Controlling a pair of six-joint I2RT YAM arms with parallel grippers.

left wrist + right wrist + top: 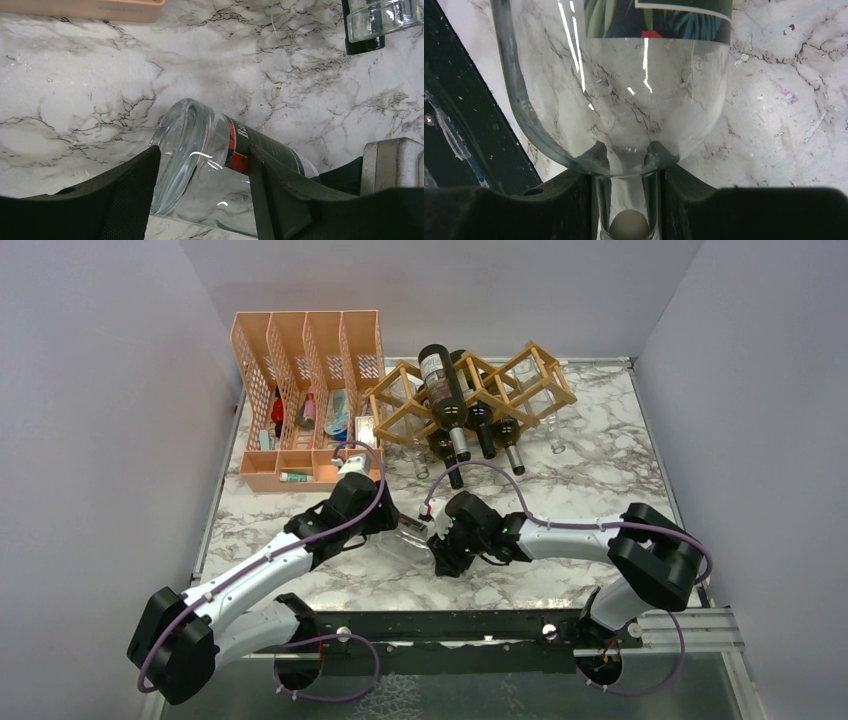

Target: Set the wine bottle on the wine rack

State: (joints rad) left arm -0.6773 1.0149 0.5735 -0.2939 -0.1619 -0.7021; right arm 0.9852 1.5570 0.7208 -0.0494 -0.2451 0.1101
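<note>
A clear glass wine bottle (410,536) with a dark label lies between my two grippers at the table's near middle. My left gripper (385,525) is shut round its thick base end (185,150), with one finger (130,200) at the base rim and the other finger (275,190) across the labelled body. My right gripper (440,540) is shut on the bottle's neck (626,200), just below the shoulder (624,100). The light-brown wooden wine rack (545,375) stands at the back centre and holds several dark bottles (443,390).
An orange perforated file organiser (300,390) stands left of the rack; its edge shows in the left wrist view (85,9). Bottle necks (515,458) stick out of the rack toward me. The black mounting rail (454,125) runs along the near table edge.
</note>
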